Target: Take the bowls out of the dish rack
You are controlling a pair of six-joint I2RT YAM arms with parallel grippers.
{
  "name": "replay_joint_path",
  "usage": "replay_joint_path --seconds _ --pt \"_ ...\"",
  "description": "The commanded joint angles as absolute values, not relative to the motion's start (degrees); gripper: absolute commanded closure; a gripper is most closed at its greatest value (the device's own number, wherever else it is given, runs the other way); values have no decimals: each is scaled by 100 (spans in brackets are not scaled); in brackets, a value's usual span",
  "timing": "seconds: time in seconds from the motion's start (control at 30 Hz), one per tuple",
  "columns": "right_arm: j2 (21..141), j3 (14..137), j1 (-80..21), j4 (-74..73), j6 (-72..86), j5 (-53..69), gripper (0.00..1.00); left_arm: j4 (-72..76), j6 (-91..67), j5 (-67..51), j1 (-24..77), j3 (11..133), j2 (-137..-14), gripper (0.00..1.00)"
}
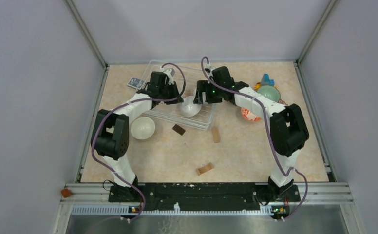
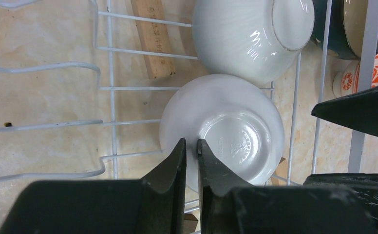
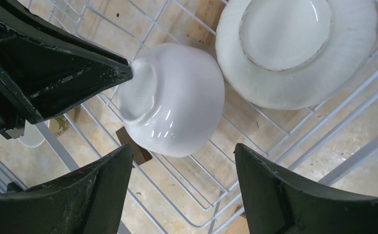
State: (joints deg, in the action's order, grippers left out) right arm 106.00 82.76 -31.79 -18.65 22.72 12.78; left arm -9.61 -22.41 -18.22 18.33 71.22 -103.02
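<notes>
Left gripper (image 2: 191, 151): narrow, its 2 jaws pinching the foot ring of an upturned white bowl (image 2: 236, 105). This bowl sits tilted inside the rack (image 2: 111, 97). Right gripper (image 3: 182, 192): spread wide, holding nothing, poised over the same bowl. 1 upturned cream bowl (image 3: 294, 73) lies just beside it in the rack.
</notes>
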Motion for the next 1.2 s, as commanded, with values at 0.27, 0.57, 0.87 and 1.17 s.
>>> replay_joint_path --seconds 0.27,0.57,0.87,1.17 --pt "11358 9309 -3313 -2495 2302 1292 20 -1162 -2294 -1844 1720 6858 -10382 94" --pt "11627 9433 -3304 -2304 2779 1674 10 -1092 -2304 -1908 1696 6792 -10414 94" --pt "11824 9499 -3300 -2135 3153 1894 25 -859 -2360 -1983 1683 6639 -10204 91" --pt "11746 9420 -3288 -1993 3128 1881 59 -268 -2521 -2139 1697 6161 -9434 61"
